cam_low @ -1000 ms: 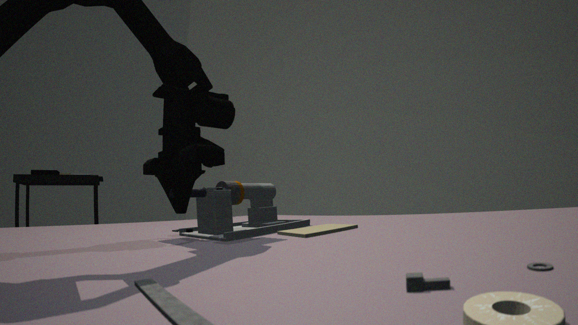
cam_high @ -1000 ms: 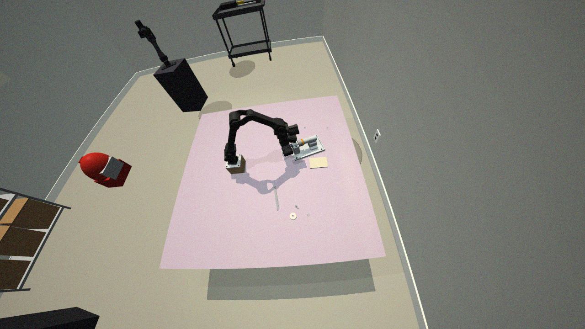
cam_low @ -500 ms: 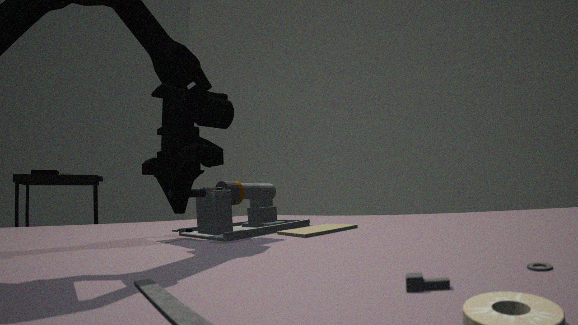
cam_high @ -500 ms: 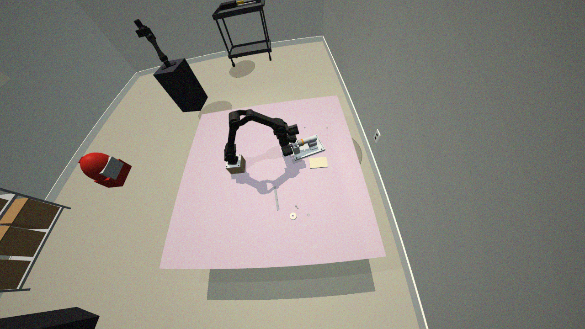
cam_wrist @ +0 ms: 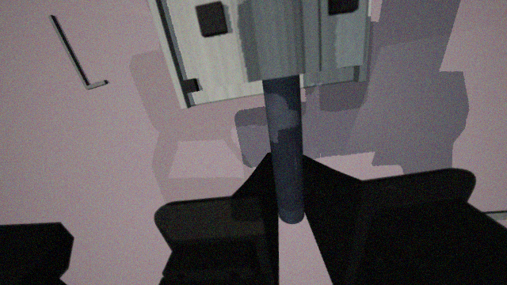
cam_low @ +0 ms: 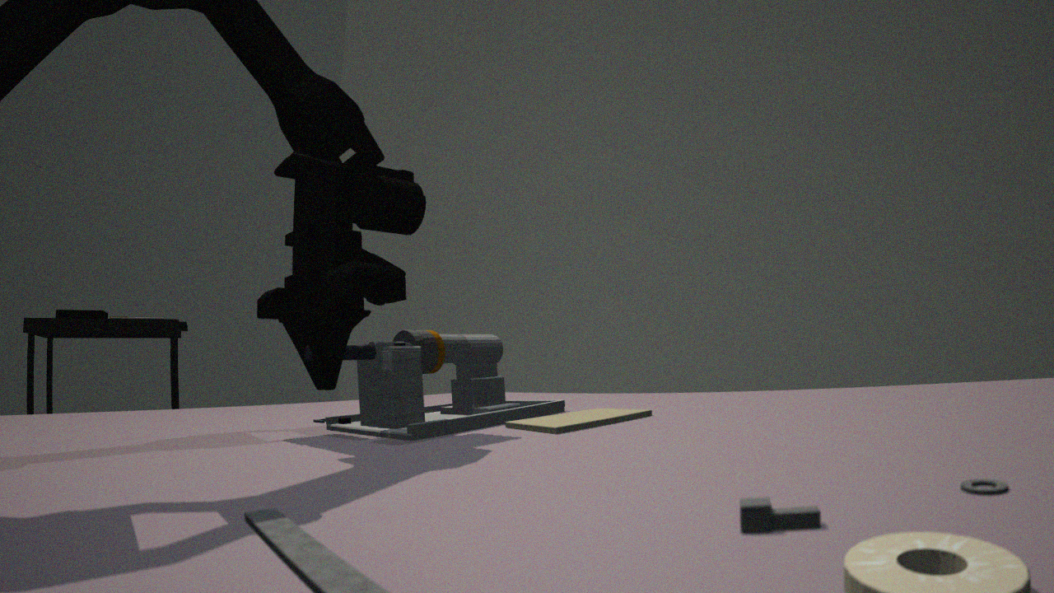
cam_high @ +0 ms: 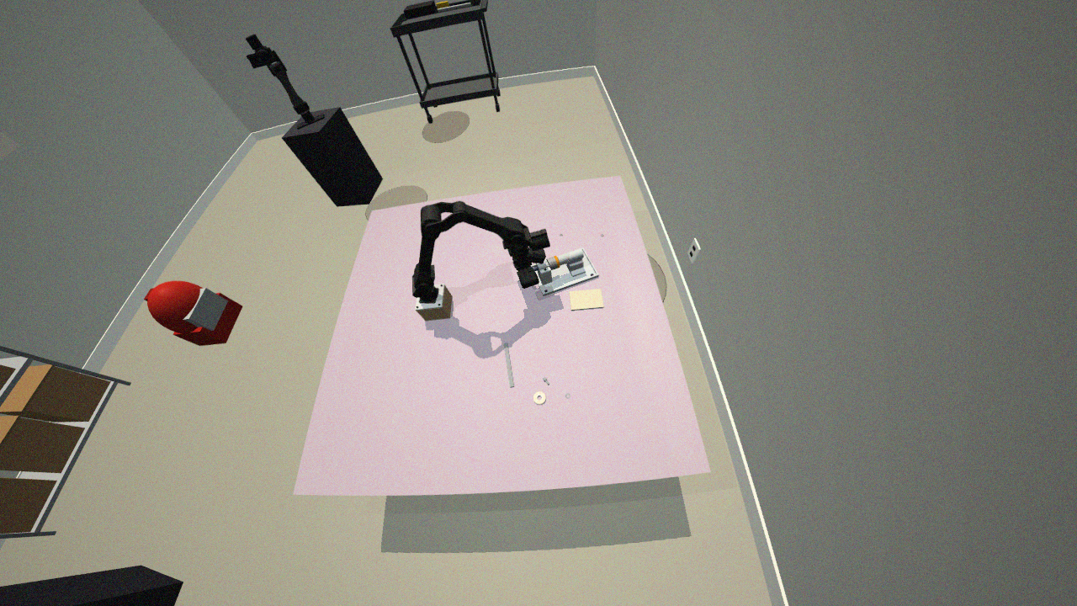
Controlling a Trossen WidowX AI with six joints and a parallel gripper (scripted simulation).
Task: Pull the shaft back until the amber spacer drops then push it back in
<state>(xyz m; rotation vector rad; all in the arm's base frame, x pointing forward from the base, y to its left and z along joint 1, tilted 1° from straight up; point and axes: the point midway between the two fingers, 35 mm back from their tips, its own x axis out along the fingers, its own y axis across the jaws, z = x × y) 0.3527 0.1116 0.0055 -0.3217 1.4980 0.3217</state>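
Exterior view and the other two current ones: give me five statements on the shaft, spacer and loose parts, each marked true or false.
1. The gripper is shut on the dark shaft. True.
2. The amber spacer lies on the table. False: it is up at the level of the grey cylinder.
3. The cream ring lies flat on the table. True.
4. The L-shaped key touches the white base plate. False: they are apart.
5. The yellow pad lies beside the base plate. True.
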